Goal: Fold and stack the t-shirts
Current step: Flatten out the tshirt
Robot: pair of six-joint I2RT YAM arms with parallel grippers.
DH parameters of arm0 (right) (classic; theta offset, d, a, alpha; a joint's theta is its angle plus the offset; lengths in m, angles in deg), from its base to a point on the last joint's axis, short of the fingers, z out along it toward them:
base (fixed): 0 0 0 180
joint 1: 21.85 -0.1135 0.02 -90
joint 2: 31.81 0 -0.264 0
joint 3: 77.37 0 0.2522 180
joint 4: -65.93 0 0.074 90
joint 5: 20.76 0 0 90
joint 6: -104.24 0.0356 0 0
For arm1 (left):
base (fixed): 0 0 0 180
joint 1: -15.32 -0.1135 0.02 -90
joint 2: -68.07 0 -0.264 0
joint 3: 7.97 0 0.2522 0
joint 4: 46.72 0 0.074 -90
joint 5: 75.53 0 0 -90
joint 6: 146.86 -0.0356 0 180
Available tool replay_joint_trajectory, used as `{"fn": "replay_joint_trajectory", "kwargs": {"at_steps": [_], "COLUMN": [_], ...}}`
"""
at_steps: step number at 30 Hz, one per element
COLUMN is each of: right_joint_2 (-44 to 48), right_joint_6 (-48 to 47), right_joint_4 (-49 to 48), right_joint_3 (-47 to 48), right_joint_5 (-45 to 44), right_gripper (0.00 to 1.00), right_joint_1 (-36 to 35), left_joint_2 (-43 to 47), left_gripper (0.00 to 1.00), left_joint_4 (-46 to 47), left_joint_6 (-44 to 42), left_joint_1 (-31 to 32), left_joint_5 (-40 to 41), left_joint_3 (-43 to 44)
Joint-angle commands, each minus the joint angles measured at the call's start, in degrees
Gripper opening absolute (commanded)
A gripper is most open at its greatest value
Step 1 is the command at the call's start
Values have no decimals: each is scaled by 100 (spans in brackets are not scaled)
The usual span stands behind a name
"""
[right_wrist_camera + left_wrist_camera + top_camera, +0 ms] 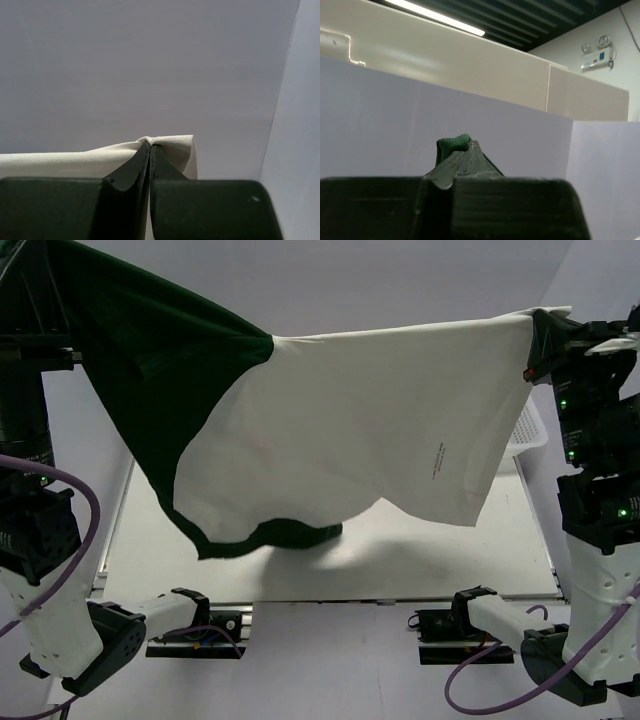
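A wide spread of cloth hangs in the air between my two raised grippers. It is one t-shirt: its left part is dark green and its right part is white. A green edge runs under the white hem, and the lowest green fold hangs above the table. My left gripper [470, 145] is shut on a bunch of green cloth [451, 146]; in the top view it is hidden at the upper left. My right gripper [545, 328] is shut on the shirt's white corner [172, 150], its tips [151, 145] pressed together. The cartoon print and the royal blue t-shirt are out of view.
The pale table [450, 565] lies below the hanging cloth. A white mesh basket [526, 435] stands at the table's right edge, just behind my right arm. Grey partition walls close off the back and sides.
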Motion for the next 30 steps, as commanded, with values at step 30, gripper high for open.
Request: {"fn": "replay_joint_trajectory", "kwargs": {"at_steps": [30], "right_joint_2": [-4013], "right_joint_6": [630], "right_joint_4": [-3601], "right_joint_3": [1853], "right_joint_5": [383], "right_gripper": [0], "right_joint_1": [87], "left_joint_2": [-3325], "left_gripper": [0], "left_joint_4": [2638], "left_joint_6": [-210], "left_joint_1": [-373], "left_joint_5": [1334], "left_joint_3": [1161]}}
